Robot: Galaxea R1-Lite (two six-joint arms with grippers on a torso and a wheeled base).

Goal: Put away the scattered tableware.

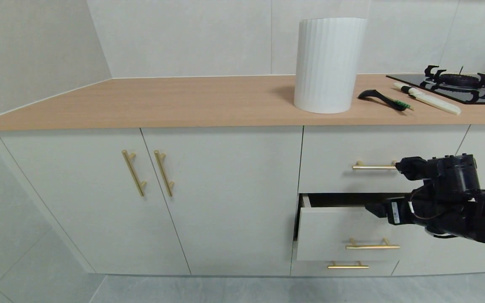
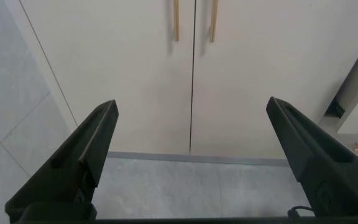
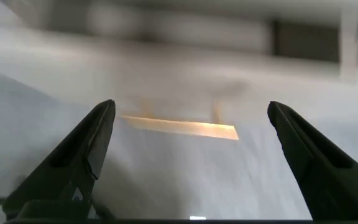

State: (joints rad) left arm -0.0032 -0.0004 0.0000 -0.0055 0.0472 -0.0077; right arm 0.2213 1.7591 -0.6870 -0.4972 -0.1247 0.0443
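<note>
Drawer [image 1: 331, 231] partly open, interior dark; white ribbed canister [image 1: 329, 63] on countertop [image 1: 162, 101]

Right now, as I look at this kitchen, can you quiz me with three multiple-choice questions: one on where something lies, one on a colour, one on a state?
1. Where is the black utensil? A) on the floor B) on the stove C) on the counter, between the white ribbed container and the white knife.
2. What colour are the cupboard door handles? A) black B) gold C) red.
3. How is the middle drawer? A) pulled partly out B) shut C) taken off.
Answers: 1 C, it lies on the wood between them; 2 B, both bars shine gold; 3 A, a dark gap shows above its front.
</note>
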